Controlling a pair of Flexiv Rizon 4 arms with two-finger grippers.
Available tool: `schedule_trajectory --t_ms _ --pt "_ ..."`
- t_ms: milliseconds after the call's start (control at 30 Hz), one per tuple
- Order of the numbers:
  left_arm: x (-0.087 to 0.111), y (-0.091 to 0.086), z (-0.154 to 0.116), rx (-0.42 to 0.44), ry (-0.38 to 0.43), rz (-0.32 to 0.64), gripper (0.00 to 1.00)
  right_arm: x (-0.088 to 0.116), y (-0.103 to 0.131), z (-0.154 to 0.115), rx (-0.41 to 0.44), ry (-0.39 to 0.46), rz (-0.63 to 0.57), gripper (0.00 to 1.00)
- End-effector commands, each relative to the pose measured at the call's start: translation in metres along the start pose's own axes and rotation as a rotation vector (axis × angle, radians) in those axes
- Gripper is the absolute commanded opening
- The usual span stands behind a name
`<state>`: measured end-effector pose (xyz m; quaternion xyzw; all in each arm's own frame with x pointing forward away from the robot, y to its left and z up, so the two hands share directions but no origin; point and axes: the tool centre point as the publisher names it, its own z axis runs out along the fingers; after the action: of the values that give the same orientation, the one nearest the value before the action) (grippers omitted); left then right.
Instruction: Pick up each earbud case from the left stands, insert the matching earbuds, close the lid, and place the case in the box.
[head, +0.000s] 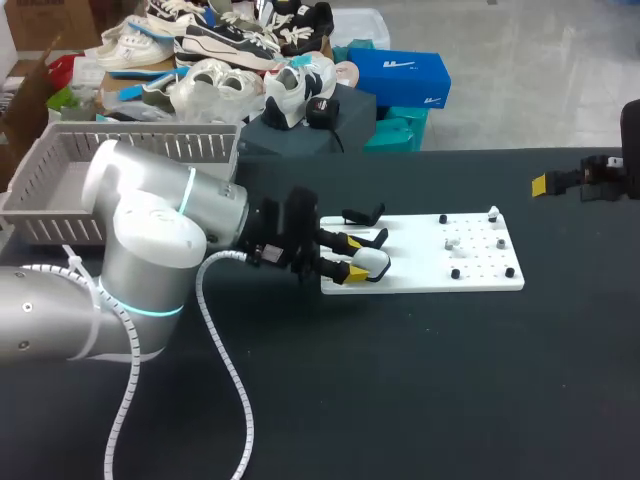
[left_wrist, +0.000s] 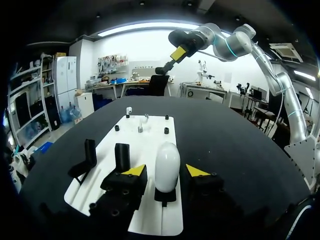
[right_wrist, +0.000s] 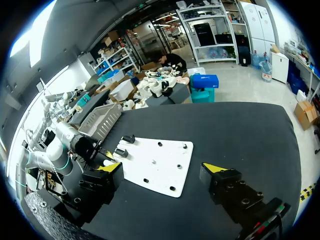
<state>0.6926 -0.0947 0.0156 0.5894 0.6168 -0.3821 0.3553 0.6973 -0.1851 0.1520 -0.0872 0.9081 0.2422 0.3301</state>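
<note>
Straddling the white earbud case (left_wrist: 167, 165), sitting upright on its stand (left_wrist: 165, 196), untouched between the half-open fingers (left_wrist: 134, 171) of the left end effector (left_wrist: 165, 171), and holding the right end effector (right_wrist: 164, 169) open, empty, well apart, apparently just starting, with lifting, filling, closing and boxing all remaining.

Table (head: 450, 400): one, black matte top, spanning the head view side to side; straight far edge. Light: even and soft, faint grey sheen across the surface.
</note>
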Motion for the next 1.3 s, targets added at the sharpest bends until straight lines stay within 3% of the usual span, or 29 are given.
schedule_trajectory --t_ms 33,267,333,400,433,833,1100,1300 --pt "0.001 0.003 0.003 -0.001 -0.001 -0.001 0.48 -0.001 -0.002 0.002 -0.007 0.000 -0.002 1.00" --pt "0.000 0.003 0.004 0.002 -0.004 -0.004 0.42 -0.001 -0.002 0.002 -0.007 0.000 -0.002 1.00" --pt "0.001 0.004 0.004 0.002 -0.005 -0.002 0.30 -0.001 -0.002 0.002 -0.007 0.000 -0.002 1.00" --pt "0.001 0.004 0.004 0.002 -0.007 -0.001 0.06 -0.001 -0.002 0.002 -0.007 0.000 -0.002 1.00" --pt "0.001 0.004 0.004 0.002 -0.008 -0.001 0.00 -0.001 -0.002 0.002 -0.007 0.000 -0.002 1.00" --pt "-0.003 0.003 -0.016 0.028 -0.056 0.012 0.00 -0.001 -0.002 0.002 -0.007 0.000 -0.002 1.00" --pt "-0.039 -0.021 -0.048 0.077 -0.193 0.023 0.00 -0.001 -0.002 0.002 -0.007 0.000 -0.002 1.00" --pt "-0.062 -0.044 -0.053 0.093 -0.267 0.016 0.00 -0.001 -0.002 0.002 -0.007 0.000 -0.002 1.00"
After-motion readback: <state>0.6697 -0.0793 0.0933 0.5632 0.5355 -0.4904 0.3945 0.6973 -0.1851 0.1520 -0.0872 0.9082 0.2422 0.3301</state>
